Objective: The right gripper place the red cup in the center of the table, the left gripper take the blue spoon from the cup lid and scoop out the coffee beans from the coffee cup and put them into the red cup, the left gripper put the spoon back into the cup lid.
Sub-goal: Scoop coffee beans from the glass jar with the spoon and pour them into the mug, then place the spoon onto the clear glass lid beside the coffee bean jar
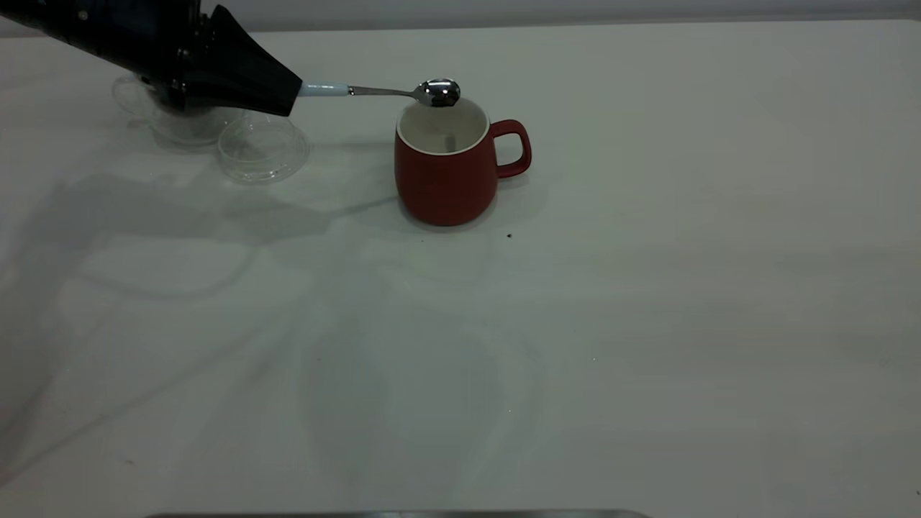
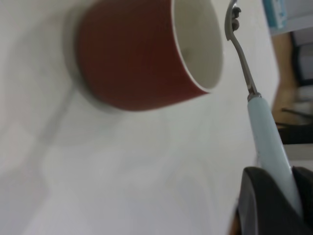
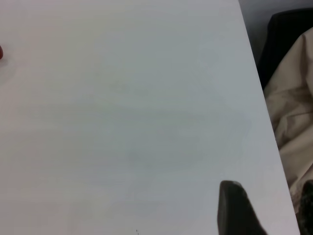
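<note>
The red cup [image 1: 446, 180] stands upright near the middle of the table [image 1: 647, 324], handle toward the right. My left gripper [image 1: 291, 90] is shut on the pale handle of the blue spoon [image 1: 324, 89] and holds it level, its metal bowl over the cup's far rim. In the left wrist view the blue spoon [image 2: 266, 132] runs from my left gripper [image 2: 276, 181] past the red cup's [image 2: 132, 63] white mouth, with small dark lumps on its bowl. The coffee cup [image 1: 180, 126] is mostly hidden behind the left arm. The cup lid [image 1: 262, 147] lies next to it. My right gripper [image 3: 271, 188] hangs open over bare table [image 3: 122, 122].
One dark speck [image 1: 509, 234] lies on the table just in front of the red cup's handle. A beige cloth [image 3: 293, 122] lies beyond the table edge in the right wrist view. A metal strip [image 1: 396, 514] runs along the near edge.
</note>
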Tool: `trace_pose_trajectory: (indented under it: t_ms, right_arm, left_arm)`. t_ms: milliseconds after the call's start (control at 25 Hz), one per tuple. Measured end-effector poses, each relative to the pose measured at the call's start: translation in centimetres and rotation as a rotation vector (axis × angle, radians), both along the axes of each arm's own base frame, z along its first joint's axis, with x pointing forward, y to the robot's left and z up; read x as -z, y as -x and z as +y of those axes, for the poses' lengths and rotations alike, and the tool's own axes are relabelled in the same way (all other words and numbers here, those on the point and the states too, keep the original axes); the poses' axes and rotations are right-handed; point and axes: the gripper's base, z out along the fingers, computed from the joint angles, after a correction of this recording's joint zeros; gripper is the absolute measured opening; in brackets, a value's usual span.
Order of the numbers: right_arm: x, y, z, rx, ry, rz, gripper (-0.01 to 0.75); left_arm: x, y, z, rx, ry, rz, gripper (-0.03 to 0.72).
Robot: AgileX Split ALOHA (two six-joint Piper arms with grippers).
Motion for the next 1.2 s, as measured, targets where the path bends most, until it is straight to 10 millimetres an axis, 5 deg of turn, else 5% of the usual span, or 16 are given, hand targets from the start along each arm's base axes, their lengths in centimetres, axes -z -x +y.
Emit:
trace_pose_trajectory:
  t_ms: [600,920,1040,1200]
  right_arm:
    - [0.0,0.0,0.0,0.0,0.0,0.0,0.347]
    - [0.0,0.0,0.0,0.0,0.0,0.0,0.347]
    - [0.0,0.0,0.0,0.0,0.0,0.0,0.347]
    - [0.0,0.0,0.0,0.0,0.0,0.0,0.347]
  left_arm:
    - [0.4,-0.5,0.3,0.18,-0.05,-0.389,0.125]
    - [-0.3,-0.5,0.6,0.091,-0.027,-0.262,0.125]
    - [-3.0,-0.9,2.7,-0.011,-0.031,-0.229,0.125]
    - [-8.3,-0.5,8.8,-0.185,0.01,-0.242,0.125]
